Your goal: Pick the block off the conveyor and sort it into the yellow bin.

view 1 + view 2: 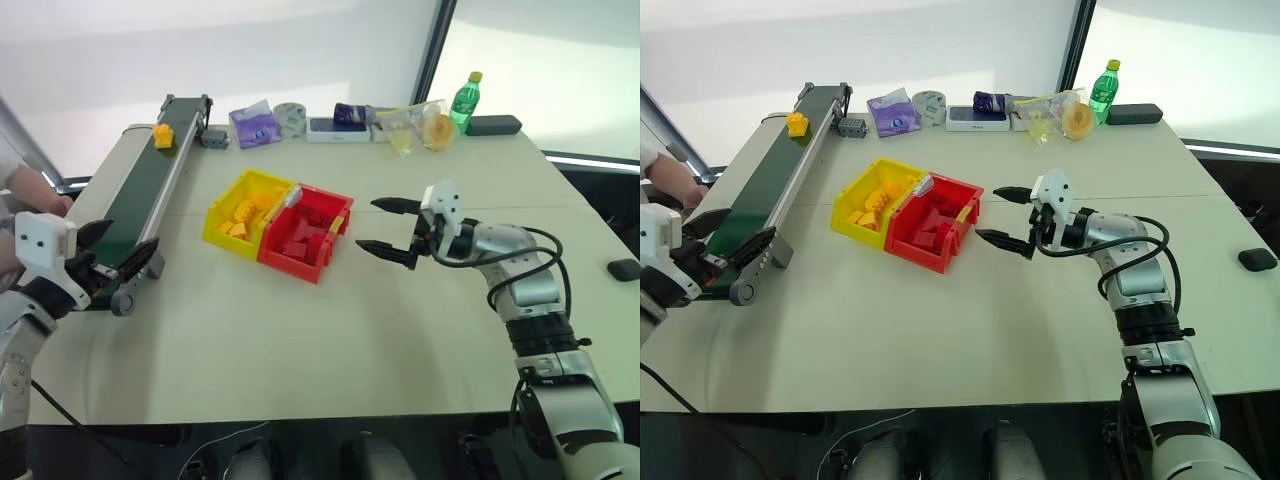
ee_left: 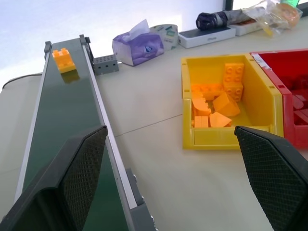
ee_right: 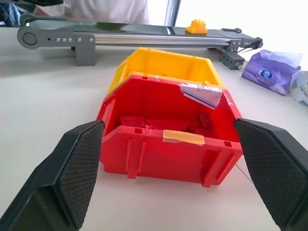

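Nearest the camera, at the left edge of the tabletop (image 1: 330, 350), the left gripper (image 1: 112, 252) is held with its two black fingers spread wide and nothing between them; it is poised over the near end of the conveyor (image 1: 135, 200), beside the end roller. At the right side of the tabletop the right gripper (image 1: 392, 228) is likewise seen wide open and empty, pointed toward the red bin (image 1: 306, 232) and held just short of it, not touching it.

The conveyor is laid along the left edge of the tabletop, running from the near left toward the far left corner. The block (image 1: 162, 134) is seen upright on the belt near its far end, well apart from both grippers. A person's hand (image 1: 35, 190) is seen just beyond the conveyor's left side.

The yellow bin (image 1: 243, 211) is set near the middle of the tabletop, between the conveyor and the red bin and joined to the latter side by side. Several yellow-orange bricks (image 2: 219, 94) are already held in it, and red bricks (image 1: 300, 240) in its neighbour.

Along the far edge of the tabletop a tissue pack (image 1: 254, 124), a white box (image 1: 338, 129) and a green bottle (image 1: 464, 101) are lined up.
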Controlling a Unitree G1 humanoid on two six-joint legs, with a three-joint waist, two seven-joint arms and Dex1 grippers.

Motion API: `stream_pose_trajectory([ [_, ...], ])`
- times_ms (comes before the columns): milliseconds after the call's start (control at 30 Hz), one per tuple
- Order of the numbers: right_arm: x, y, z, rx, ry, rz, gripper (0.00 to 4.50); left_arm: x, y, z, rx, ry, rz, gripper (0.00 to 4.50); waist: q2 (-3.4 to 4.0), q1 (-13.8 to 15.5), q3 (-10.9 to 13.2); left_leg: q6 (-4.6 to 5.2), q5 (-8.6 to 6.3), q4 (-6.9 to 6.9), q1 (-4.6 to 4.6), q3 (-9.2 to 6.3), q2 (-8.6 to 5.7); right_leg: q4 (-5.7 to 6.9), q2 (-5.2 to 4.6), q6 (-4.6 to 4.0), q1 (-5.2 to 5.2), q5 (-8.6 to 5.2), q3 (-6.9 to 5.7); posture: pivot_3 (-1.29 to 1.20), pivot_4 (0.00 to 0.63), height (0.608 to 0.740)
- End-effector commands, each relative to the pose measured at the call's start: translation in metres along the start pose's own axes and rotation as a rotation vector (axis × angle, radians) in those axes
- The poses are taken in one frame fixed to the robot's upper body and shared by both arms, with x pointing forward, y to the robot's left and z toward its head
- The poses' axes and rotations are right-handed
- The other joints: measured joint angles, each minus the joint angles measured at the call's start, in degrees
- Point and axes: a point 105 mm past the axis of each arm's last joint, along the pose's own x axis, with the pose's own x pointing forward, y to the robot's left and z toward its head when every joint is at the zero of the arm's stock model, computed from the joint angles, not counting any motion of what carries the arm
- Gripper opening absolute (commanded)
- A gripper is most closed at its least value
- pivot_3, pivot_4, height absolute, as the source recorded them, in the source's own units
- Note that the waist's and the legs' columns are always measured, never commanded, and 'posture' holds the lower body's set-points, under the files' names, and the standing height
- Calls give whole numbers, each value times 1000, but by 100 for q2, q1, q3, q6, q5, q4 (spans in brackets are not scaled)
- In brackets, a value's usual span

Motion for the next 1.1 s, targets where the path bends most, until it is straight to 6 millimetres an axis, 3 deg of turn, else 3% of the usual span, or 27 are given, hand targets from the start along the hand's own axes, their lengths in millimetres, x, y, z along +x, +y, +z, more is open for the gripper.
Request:
stream_pose_trajectory([
  [33, 2, -3, 14, -50, -33, 4, 4500, -6, 5, 13, 33, -49, 28, 4470, 0, -2, 0, 0, 0, 0, 0, 0, 0, 0, 0, 0, 0, 0, 0, 0, 150, 740],
  [133, 1, -3, 13, -51, -32, 3, 4500, -10, 8, 13, 28, -62, 55, 4470, 0, -6, 0, 0, 0, 0, 0, 0, 0, 0, 1, 0, 0, 0, 0, 0, 150, 740],
  [367, -4, -1, 11, -47, -26, -2, 4500, -52, 29, 12, 77, -169, 386, 4470, 0, -11, 0, 0, 0, -2, 0, -1, 2, -3, 1, 0, 0, 0, 2, 0, 150, 740],
  [667, 5, 1, 14, -40, -40, 15, 4500, -87, 19, -14, -6, -183, 575, 4470, -3, 7, -2, 3, -1, 4, 0, -5, 0, -3, -2, 1, 8, 0, 1, 0, 150, 740],
  [1100, 3, -1, 15, -40, -42, 15, 4500, -81, 19, -19, -17, -192, 570, 4470, -4, 5, -2, 4, -2, 3, 1, -6, 0, -4, 1, 0, 8, 0, 0, 0, 150, 740],
])
